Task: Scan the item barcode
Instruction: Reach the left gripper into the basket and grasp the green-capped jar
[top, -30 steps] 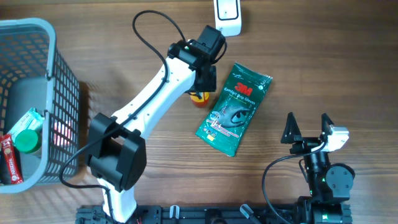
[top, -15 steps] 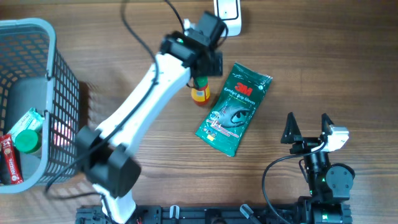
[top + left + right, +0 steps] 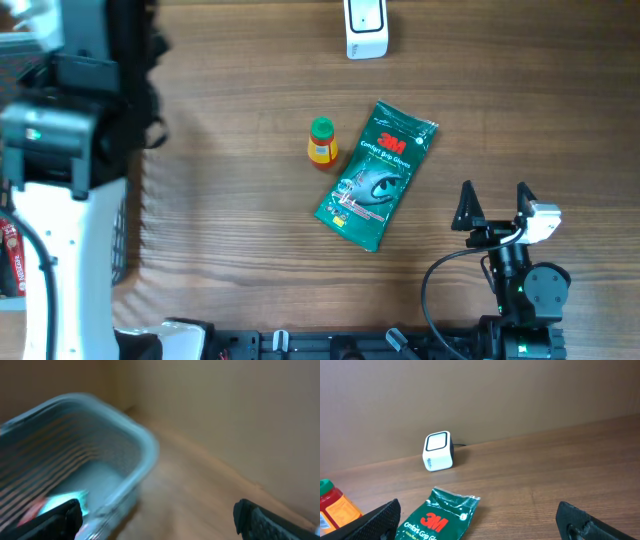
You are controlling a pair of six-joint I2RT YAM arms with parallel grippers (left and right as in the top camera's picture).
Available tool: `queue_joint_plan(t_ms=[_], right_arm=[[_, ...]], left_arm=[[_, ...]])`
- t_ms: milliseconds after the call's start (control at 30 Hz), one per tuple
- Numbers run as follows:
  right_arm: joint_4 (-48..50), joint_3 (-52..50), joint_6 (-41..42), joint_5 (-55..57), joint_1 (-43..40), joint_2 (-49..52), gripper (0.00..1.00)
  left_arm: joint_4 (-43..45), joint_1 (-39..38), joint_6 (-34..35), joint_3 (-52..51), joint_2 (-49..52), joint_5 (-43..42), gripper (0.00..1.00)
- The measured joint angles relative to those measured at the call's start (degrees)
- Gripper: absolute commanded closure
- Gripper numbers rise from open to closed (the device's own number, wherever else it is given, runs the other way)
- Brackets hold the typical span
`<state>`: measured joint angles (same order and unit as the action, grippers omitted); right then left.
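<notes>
The left pincer [image 3: 157, 512] has swung off over the basket [image 3: 145, 447], gaping empty, leaving the green-capped bottle [image 3: 321, 143] upright on the surface [image 3: 230, 250], below the scanner [image 3: 364, 27], just beside the glove pack [image 3: 377, 175], while the right pincer [image 3: 494, 207] stands open, well apart.

A brown wood-grain table [image 3: 230, 250] spreads out before me. A plain tan wall [image 3: 530, 390] rises behind it, softly lit.

Green-capped bottle [image 3: 321, 143] beside green glove packet [image 3: 377, 176], white scanner [image 3: 365, 28] at far edge, right gripper [image 3: 494, 187] spread
</notes>
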<state>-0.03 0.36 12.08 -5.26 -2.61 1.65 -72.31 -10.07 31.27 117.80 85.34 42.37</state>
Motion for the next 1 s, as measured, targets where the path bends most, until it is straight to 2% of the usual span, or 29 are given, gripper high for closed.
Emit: queue_joint_plan(t_ms=[33,100,133,167,267,400,667,1000], right_arm=[[0.0,0.0,0.0,0.0,0.0,0.0,0.0],[0.0,0.0,0.0,0.0,0.0,0.0,0.0],[0.0,0.0,0.0,0.1,0.0,0.0,0.0],[0.0,0.0,0.0,0.2,0.0,0.0,0.0],[0.0,0.0,0.0,0.2,0.0,0.0,0.0],[0.0,0.0,0.0,0.2,0.0,0.0,0.0],[0.0,0.0,0.0,0.2,0.0,0.0,0.0],[0.0,0.0,0.0,0.2,0.0,0.0,0.0]], left_arm=[[-1.2,1.5,1.7,-0.1,0.1,0.0,0.0],[-6.6,7.5,7.9,-0.3,0.2,-1.1,0.0],[-9.0,11.1,13.7,-0.3,0.2,-2.0,0.0],[-11.5,15.8,16.0,-0.4,0.3,-3.2,0.0],[-18.1,23.2,24.9,-0.8,0.4,-6.9,0.0],[-19.8,33.2,32.1,-2.6,0.7,-11.8,0.0],[-15.9,45.7,36.2,-13.2,1.0,-18.7,0.0],[-1.4,50.4,37.1,-31.1,1.4,-21.4,0.0]])
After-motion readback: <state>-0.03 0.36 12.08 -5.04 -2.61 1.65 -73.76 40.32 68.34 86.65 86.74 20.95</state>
